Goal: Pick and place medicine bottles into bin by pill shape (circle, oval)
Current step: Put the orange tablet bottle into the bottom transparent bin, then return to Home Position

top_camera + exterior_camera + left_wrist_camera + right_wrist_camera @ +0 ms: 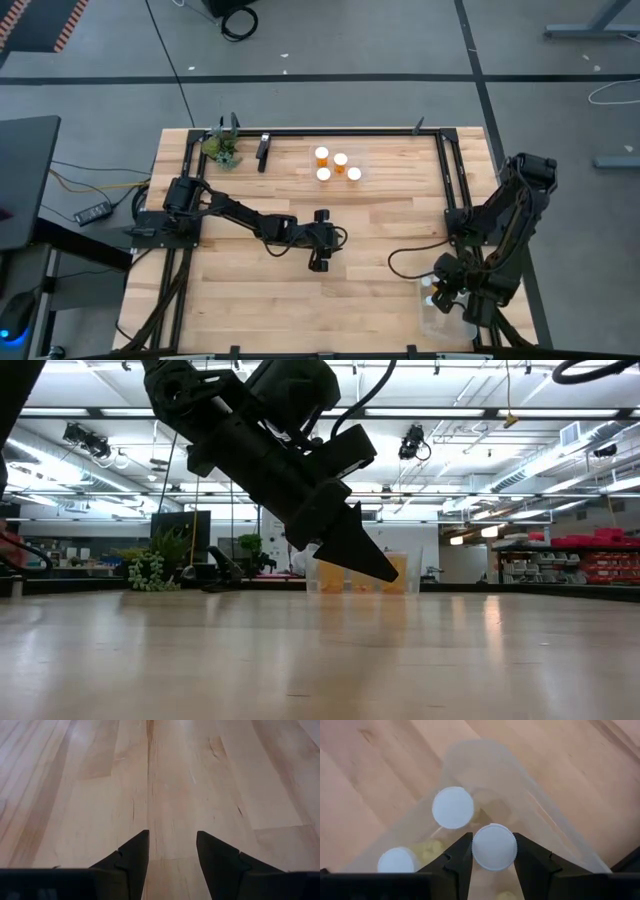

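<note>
— The right gripper (492,851) is down at the near right corner of the desk (380,300), its two fingers closed on the white cap of a medicine bottle (493,847), right over the clear bin (530,785).

— And the left gripper (172,851)?

— Out over the middle of the desk, hanging just above the bare wood, fingers parted with nothing between them.

— Where are the rest of the bottles?

— Two more white caps (453,807) already sit in that clear bin beside the held one. Four orange bottles (336,167) stand bunched at the far side of the desk, inside what looks like a second clear bin, though I can't be sure of its walls.

— How would they handle?

— Light, I'd guess, stiff plastic, smooth-sided and easy to tip. The ribbed cap seems the sound place to take one, as the right gripper has it.

— Anything in the way?

— A green leafy clump (222,150) and a small black object (263,151) by the far left corner, well apart from the bottles. The tight bunching of the four looks the likelier nuisance: fingers around one may nudge its neighbours.
</note>
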You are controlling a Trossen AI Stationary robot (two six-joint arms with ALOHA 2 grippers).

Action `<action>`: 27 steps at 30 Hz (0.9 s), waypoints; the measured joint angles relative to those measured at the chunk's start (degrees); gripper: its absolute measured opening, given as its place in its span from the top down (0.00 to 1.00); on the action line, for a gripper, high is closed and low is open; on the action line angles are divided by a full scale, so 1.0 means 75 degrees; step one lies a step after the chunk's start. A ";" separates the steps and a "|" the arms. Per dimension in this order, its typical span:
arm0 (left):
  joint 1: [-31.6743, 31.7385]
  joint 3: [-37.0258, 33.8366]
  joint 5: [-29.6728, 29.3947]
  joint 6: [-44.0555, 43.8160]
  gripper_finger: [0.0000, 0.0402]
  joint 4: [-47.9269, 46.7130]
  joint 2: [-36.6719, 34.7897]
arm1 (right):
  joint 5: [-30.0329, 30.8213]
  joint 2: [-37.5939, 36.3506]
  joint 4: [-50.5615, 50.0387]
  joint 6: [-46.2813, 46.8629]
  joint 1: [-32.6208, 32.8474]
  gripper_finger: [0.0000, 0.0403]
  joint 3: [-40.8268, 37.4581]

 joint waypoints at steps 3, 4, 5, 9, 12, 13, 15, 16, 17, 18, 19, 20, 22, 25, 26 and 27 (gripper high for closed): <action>0.0000 0.0000 0.0000 -0.0003 0.56 -0.0002 0.0000 | -0.0081 0.0046 -0.0010 0.0014 0.0000 0.66 0.0000; 0.0000 0.0000 0.0000 -0.0003 0.56 0.0000 0.0000 | -0.0081 0.0046 -0.0008 0.0015 0.0000 0.66 0.0000; 0.0000 0.0000 0.0000 -0.0003 0.56 -0.0003 0.0000 | -0.0081 0.0046 -0.0011 0.0019 0.0000 0.66 0.0000; 0.0000 0.0000 0.0000 -0.0003 0.56 -0.0003 0.0000 | -0.0117 0.0046 -0.0011 0.0076 0.0000 0.63 0.0000; 0.0000 0.0000 0.0000 -0.0003 0.57 -0.0015 0.0000 | -0.0180 0.0046 -0.0012 0.0090 0.0000 0.58 0.0000; 0.0000 0.0000 0.0000 -0.0003 0.57 -0.0037 0.0000 | -0.0201 0.0046 -0.0011 0.0092 0.0000 0.56 0.0000; 0.0000 -0.0003 0.0000 -0.0003 0.57 -0.0055 0.0001 | -0.0219 0.0046 -0.0011 0.0103 0.0000 0.53 0.0000; 0.0000 -0.0003 0.0000 -0.0003 0.57 -0.0053 0.0003 | -0.0245 0.0046 -0.0011 0.0103 0.0000 0.52 0.0000; 0.0000 -0.0003 0.0000 -0.0003 0.57 -0.0050 0.0003 | -0.0272 0.0046 -0.0014 0.0114 0.0000 0.50 0.0000; 0.0000 -0.0003 0.0000 -0.0003 0.56 -0.0052 0.0003 | -0.0285 0.0045 -0.0014 0.0147 0.0000 0.50 0.0000; 0.0000 -0.0003 0.0000 -0.0003 0.56 -0.0052 0.0003 | -0.0285 0.0039 -0.0015 0.0169 0.0000 0.49 0.0000; 0.0000 -0.0003 0.0000 -0.0003 0.56 -0.0050 0.0003 | -0.0285 0.0037 -0.0038 0.0183 0.0000 0.48 0.0004; 0.0000 -0.0003 0.0000 -0.0005 0.56 -0.0050 0.0003 | -0.0288 0.0037 -0.0247 0.0217 -0.0025 0.48 0.0092; 0.0000 -0.0003 0.0003 -0.0017 0.57 -0.0051 0.0003 | -0.0287 0.0034 -0.0528 0.0127 -0.0111 0.47 0.0298; -0.0004 -0.0003 0.0004 -0.0001 0.57 -0.0064 0.0003 | -0.0285 0.0034 -0.0627 0.0035 -0.0138 0.47 0.0394; -0.0015 -0.0003 0.0005 0.0053 0.57 -0.0124 -0.0014 | -0.0285 0.0031 -0.0705 -0.0051 -0.0168 0.47 0.0492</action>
